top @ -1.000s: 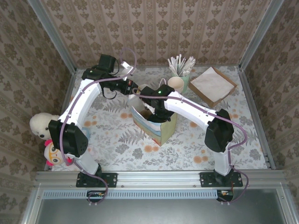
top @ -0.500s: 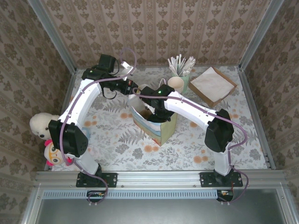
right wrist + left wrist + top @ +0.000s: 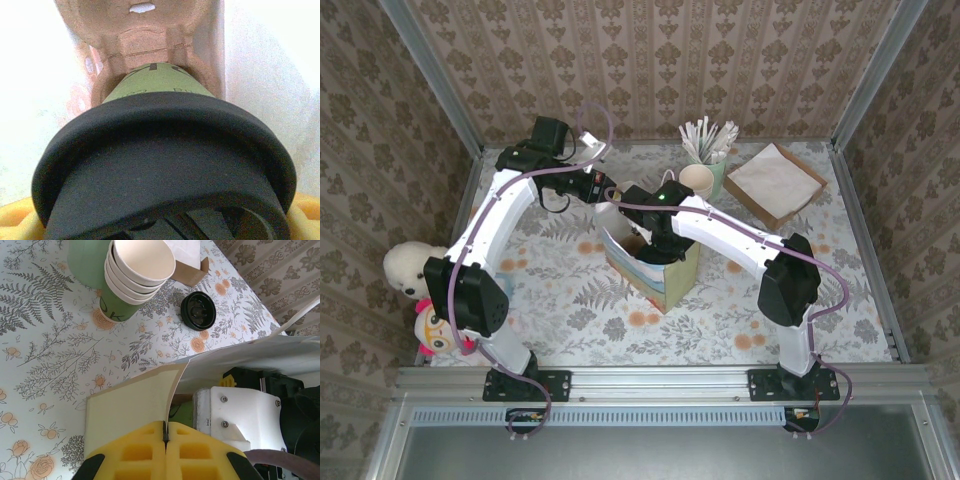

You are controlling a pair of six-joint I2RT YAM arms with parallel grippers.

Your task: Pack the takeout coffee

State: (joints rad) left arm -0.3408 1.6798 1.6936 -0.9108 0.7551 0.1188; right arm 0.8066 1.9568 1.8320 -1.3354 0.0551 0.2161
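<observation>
The right gripper [image 3: 160, 222] has its yellow fingers [image 3: 15, 220] set wide on either side of the takeout coffee [image 3: 155, 85], holding it by its black lid [image 3: 165, 160]. The cup hangs lid-up inside the white paper bag [image 3: 665, 280] that stands mid-table. Its green base points into a recess of the brown moulded carrier [image 3: 140, 30] at the bag's bottom; whether it is fully seated there I cannot tell.

The left gripper [image 3: 165, 437] is pinched tight, its two yellow pads meeting on the cream flap [image 3: 130, 405] at the bag's far rim and holding the mouth open.

Beyond the bag, a loose black lid [image 3: 198, 311] lies flat on the fern-printed table [image 3: 50, 350]. Farther back stands a stack of lidless green cups [image 3: 135, 270] with cream insides, just beside a green pot [image 3: 708, 140] of stirrers. A brown tray [image 3: 775, 182] of white napkins sits at the far right corner.
</observation>
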